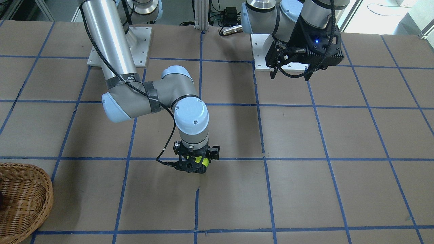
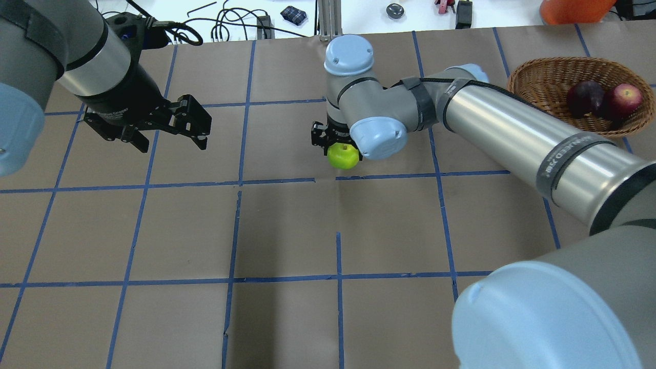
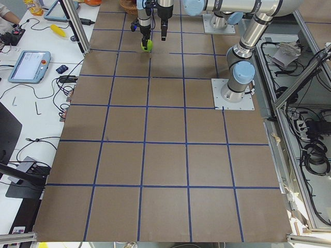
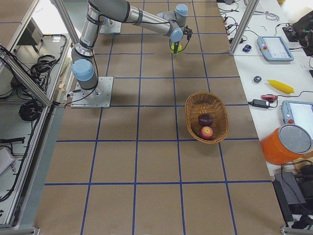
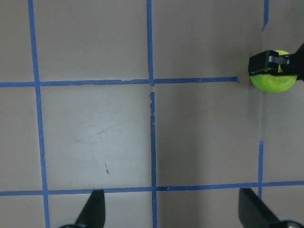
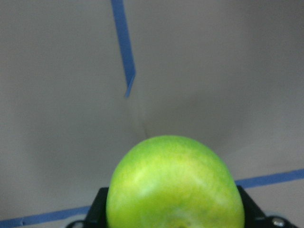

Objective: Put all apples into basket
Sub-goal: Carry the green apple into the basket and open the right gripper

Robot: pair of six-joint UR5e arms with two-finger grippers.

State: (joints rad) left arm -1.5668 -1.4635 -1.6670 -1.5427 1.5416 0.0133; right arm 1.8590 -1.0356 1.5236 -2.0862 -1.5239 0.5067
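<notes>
My right gripper point(image 2: 342, 149) is shut on the yellow-green apple point(image 2: 344, 156) near the table's middle, close above the paper; the apple fills the right wrist view point(image 6: 175, 183) and shows small in the front view point(image 1: 200, 160). The wicker basket point(image 2: 543, 77) stands at the far right and holds the maroon apple point(image 2: 586, 97) and the red apple point(image 2: 624, 98). In the front view only part of the basket shows at the lower left. My left gripper point(image 2: 171, 134) is open and empty, held above the table at the left, with its fingers point(image 5: 92, 211) spread wide.
The table is brown paper with a blue tape grid point(image 2: 238, 182). The right arm's long link point(image 2: 512, 138) stretches between the gripper and the basket. Cables and small tools point(image 2: 241, 23) lie beyond the far edge. Both arm bases point(image 1: 268, 57) stand on the robot's side.
</notes>
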